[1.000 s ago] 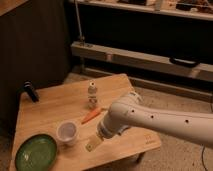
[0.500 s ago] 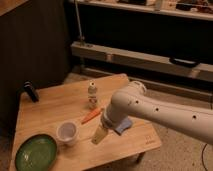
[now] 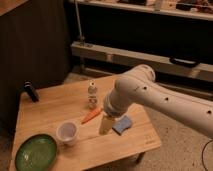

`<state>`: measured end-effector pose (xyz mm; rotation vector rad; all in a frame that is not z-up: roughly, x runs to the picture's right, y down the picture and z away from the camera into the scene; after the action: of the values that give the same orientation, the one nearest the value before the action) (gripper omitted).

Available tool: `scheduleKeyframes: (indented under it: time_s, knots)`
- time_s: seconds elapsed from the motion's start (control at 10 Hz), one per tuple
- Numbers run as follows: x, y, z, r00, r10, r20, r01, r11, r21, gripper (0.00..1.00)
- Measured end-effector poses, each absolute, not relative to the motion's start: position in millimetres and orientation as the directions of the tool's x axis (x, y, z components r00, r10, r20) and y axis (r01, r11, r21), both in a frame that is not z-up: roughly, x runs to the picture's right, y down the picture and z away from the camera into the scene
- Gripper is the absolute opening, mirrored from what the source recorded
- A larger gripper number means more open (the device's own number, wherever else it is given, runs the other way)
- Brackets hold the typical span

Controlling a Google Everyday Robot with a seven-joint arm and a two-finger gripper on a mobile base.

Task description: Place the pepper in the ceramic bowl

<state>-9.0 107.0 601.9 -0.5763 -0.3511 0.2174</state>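
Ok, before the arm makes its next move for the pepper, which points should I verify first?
1. Pepper in view and lying free on the table: ok.
2. End effector lined up over the pepper: not ok; it hangs just beside it, next to the blue sponge.
3. Ceramic bowl free of contents: ok; it sits at a near corner of the table.
4. Straight path from pepper to bowl: not ok; the white cup stands between them.
5. Small bottle apart from the pepper: ok, though close behind it.

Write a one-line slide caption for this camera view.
The gripper hangs beside the pepper on a wooden table; the green ceramic bowl sits empty.
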Motion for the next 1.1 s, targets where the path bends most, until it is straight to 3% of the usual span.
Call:
scheduleKeyframes:
  time_s: [0.2,0.6,1.1]
  knots:
    - [-16,109,607,0.906,0.301,0.298,-0.108,0.844,-0.525,0.8]
    - [-49,96,636,0.822,-0.043,0.568,0.232,0.936,-0.265,0.8]
    - [-56,75,668,0.74,-0.212,0.638,0.387,0.91,-0.146,0.8]
